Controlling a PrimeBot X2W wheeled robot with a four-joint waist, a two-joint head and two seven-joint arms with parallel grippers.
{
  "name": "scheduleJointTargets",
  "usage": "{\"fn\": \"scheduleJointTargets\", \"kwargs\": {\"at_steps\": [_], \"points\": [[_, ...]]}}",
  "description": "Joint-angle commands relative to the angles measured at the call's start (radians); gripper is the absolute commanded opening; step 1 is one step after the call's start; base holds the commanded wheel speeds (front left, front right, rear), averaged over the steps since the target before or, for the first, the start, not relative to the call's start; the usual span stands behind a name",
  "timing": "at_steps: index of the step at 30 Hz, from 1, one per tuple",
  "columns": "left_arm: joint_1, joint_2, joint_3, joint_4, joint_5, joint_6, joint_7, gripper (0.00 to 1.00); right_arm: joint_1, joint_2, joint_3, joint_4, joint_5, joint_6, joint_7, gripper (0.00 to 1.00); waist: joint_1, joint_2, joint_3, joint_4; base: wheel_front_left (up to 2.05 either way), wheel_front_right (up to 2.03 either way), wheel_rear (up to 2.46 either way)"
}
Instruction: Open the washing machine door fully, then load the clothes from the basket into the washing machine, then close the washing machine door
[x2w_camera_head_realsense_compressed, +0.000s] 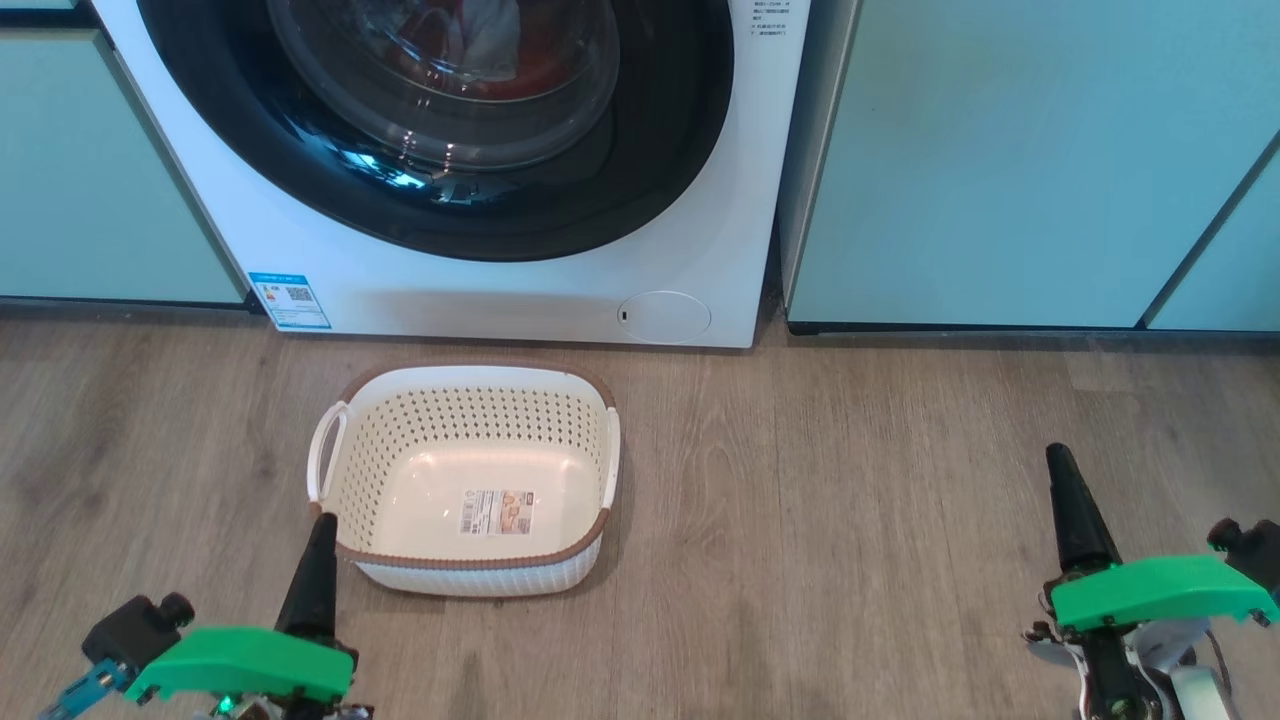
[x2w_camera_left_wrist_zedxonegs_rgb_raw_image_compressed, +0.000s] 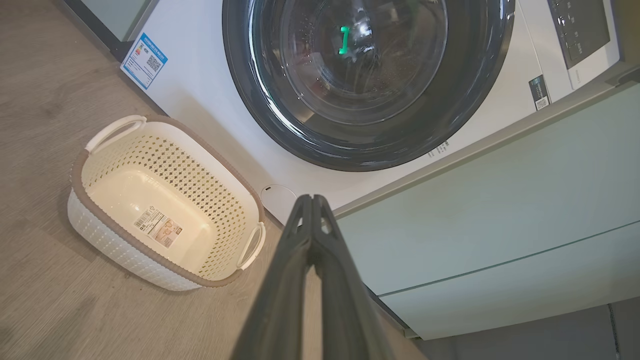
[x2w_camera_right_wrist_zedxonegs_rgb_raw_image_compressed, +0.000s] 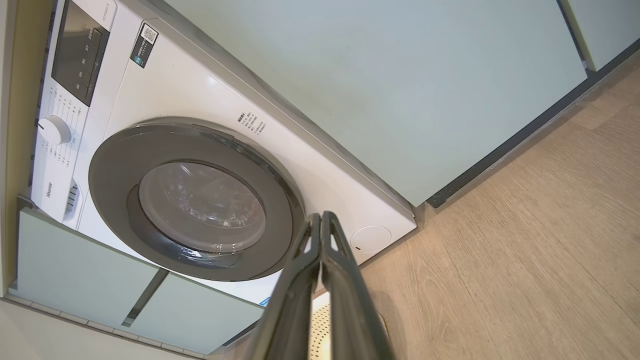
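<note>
Behind the closed washing machine door, on the far side of the empty basket, we see the red clothes, likely soft, light and best pinched at a fold, while our left gripper and right gripper hang pinched together, empty.

The head view looks forward and down at the floor, the near basket and the lower front of the washing machine. The wrist views sit low, left and right, tilted, looking forward and somewhat down at the door, shared by all three.
</note>
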Motion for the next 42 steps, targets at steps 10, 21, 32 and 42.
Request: {"fn": "scheduleJointTargets", "kwargs": {"at_steps": [10, 21, 32, 42], "points": [[-0.074, 0.009, 0.034, -0.022, -0.126, -0.008, 0.035, 0.0, -0.056, -0.006, 0.002, -0.04, 0.135, 0.0, 0.036, 0.0, 0.0, 0.0, 0.003, -0.001, 0.0, 0.0, 0.0], [-0.09, 0.01, 0.044, -0.018, -0.242, -0.011, 0.066, 0.0, -0.061, -0.006, -0.001, -0.042, 0.257, 0.0, 0.068, 0.0, 0.0, 0.0, 0.006, -0.001, 0.0, 0.0, 0.0], [-0.106, 0.012, 0.055, -0.014, -0.357, -0.013, 0.098, 0.0, -0.066, -0.006, -0.004, -0.044, 0.379, 0.0, 0.1, 0.0, 0.0, 0.0, 0.009, -0.002, 0.0, 0.0, 0.0], [-0.12, 0.013, 0.063, -0.01, -0.452, -0.015, 0.124, 0.0, -0.07, -0.006, -0.006, -0.046, 0.479, 0.0, 0.126, 0.0, 0.0, 0.0, 0.012, -0.002, 0.0, 0.0, 0.0]]}}
